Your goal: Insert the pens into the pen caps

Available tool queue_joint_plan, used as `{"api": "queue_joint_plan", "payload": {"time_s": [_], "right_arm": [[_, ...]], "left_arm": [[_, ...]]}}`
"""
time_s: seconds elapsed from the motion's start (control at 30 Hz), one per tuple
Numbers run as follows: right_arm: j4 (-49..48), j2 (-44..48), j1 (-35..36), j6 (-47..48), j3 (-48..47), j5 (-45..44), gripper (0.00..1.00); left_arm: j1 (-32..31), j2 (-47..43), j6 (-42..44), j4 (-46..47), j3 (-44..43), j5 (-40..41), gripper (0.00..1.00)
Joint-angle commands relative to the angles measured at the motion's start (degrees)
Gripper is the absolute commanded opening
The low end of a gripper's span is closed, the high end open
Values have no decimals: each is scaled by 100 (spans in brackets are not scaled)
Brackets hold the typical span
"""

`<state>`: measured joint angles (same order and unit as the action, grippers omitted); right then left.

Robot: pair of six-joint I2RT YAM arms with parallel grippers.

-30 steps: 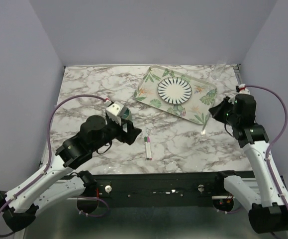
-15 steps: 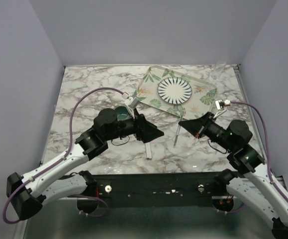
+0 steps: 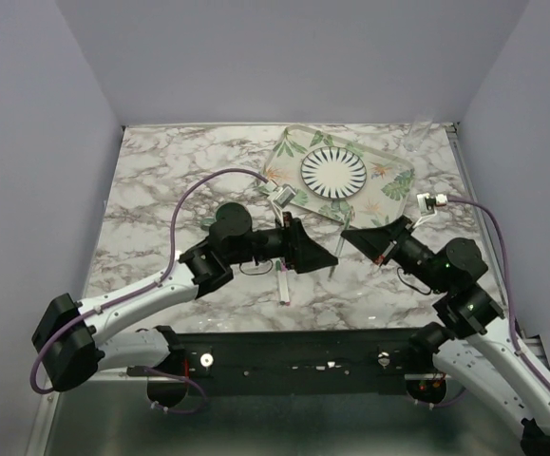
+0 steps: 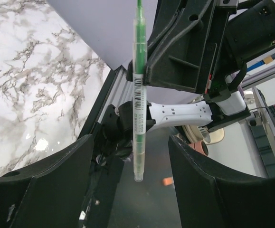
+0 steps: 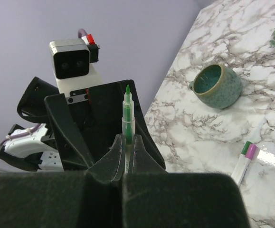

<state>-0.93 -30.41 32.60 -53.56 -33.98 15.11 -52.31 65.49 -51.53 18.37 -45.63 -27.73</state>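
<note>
From above, the left end effector (image 3: 324,256) and right end effector (image 3: 349,233) meet nose to nose over the counter (image 3: 161,180), and two more pens lie on it nearby. Left wrist: jaws released, straddling the green-tipped pen (image 4: 138,95) without touching it (probably lining up a regrasp). Right wrist: clenched on that pen's barrel, tip pointing away from the fingers.
</note>
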Motion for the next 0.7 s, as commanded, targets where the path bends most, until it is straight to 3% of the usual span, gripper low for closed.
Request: {"api": "queue_joint_plan", "payload": {"time_s": [0.0, 0.5, 0.6, 0.67], "right_arm": [[-197, 132, 36, -84, 84, -52, 1], [-153, 334, 36, -14, 172, -228, 1], [-136, 352, 36, -14, 163, -263, 1], [-127, 361, 36, 3, 172, -290, 1]], "left_arm": [[-59, 165, 2, 474, -227, -93, 72], [-139, 473, 55, 641, -386, -216, 71], [-191, 561, 38, 694, -386, -277, 65], [-235, 622, 20, 756, -386, -339, 52]]}}
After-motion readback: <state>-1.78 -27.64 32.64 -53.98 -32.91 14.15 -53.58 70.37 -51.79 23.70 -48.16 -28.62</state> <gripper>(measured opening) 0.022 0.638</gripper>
